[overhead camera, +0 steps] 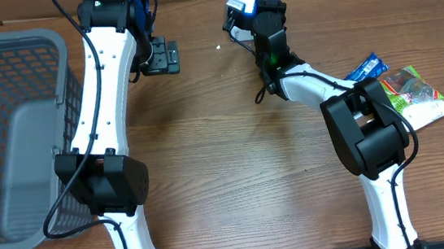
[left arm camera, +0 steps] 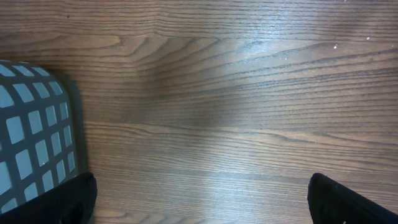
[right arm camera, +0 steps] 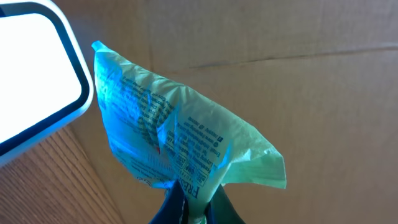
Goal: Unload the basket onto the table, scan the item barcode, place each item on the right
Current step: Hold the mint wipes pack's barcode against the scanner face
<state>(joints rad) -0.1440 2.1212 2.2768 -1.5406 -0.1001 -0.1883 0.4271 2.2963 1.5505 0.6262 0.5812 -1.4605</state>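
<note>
While the right gripper (right arm camera: pixel 189 208) was clamped tight on the lower edge of the green packet (right arm camera: pixel 180 137), the packet stood upright just beside the scanner (right arm camera: pixel 34 68). The scanner's white window glowed at the left of the wrist view, with a blue rim. Blue light washed the packet's scanner-side half. Small print covered the facing side, but I couldn't pick out a barcode in it. Brown cardboard (right arm camera: pixel 298 93) filled the background.

From overhead, the packet and scanner sat at the far edge of the table, top centre. Whether they touched, couldn't tell.

The left gripper (overhead camera: pixel 162 58) had its jaws spread fully wide with nothing between them. It was parked over bare wooden tabletop (left arm camera: pixel 217 93) near the grey mesh basket (overhead camera: pixel 17 120). Its wrist view caught only the dark fingertips (left arm camera: pixel 62 199) in the bottom corners, plus a corner of the basket at the left.

Spare items lay bunched at the table's right edge, well apart from the scanner: a blue packet (overhead camera: pixel 364 67) and a green-and-red pouch (overhead camera: pixel 406 86).
</note>
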